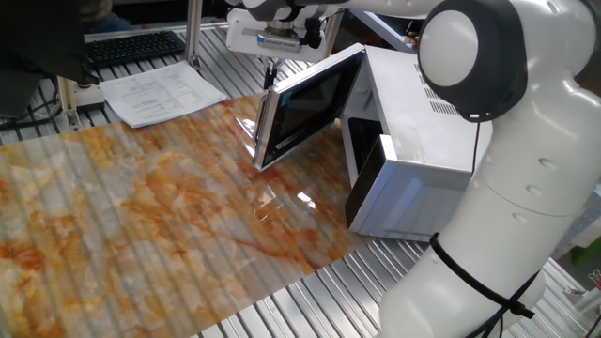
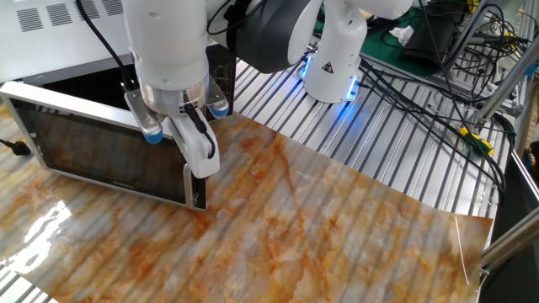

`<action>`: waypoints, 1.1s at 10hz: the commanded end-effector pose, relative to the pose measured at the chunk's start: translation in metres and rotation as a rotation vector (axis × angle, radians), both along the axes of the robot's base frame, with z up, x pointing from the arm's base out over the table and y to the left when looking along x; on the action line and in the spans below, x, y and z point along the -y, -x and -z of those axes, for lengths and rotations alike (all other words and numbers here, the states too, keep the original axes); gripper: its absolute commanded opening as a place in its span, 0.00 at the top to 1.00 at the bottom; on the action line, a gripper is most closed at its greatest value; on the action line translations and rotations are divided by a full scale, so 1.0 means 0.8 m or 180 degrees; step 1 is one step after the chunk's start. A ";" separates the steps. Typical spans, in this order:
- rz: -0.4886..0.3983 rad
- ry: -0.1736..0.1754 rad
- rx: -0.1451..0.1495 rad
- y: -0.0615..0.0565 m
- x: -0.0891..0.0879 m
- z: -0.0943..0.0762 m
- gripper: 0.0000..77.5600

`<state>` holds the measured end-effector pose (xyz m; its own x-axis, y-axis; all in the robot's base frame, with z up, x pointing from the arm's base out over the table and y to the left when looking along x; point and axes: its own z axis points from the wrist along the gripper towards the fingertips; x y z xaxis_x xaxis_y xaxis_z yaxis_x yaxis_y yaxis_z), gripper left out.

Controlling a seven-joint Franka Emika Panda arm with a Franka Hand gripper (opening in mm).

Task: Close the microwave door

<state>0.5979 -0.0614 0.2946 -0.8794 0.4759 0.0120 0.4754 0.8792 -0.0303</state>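
The microwave (image 1: 423, 141) stands at the right of one fixed view, and its top also shows at the upper left of the other fixed view (image 2: 59, 34). The microwave door (image 1: 305, 103) stands swung open over the marbled tabletop; its dark glass shows broadside in the other fixed view (image 2: 101, 151). The silver handle (image 1: 264, 131) runs along the door's free edge. My gripper (image 1: 269, 77) points down right at the top of that free edge, fingers together. In the other fixed view my gripper (image 2: 200, 168) hangs at the door's right end, its fingertips partly hidden.
Papers (image 1: 160, 92) and a keyboard (image 1: 131, 45) lie at the back left. The marbled mat (image 1: 141, 207) covers the table in front of the door. My arm's white body (image 1: 526, 188) fills the right side. Cables (image 2: 438, 67) lie beyond the arm's base (image 2: 337, 59).
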 end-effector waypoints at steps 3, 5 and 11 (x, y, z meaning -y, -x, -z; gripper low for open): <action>-0.0158 0.0154 -0.0064 0.020 -0.007 0.002 1.00; -0.0195 0.0211 -0.0058 0.034 -0.012 0.008 1.00; -0.0612 0.0179 -0.0168 0.056 -0.001 -0.002 1.00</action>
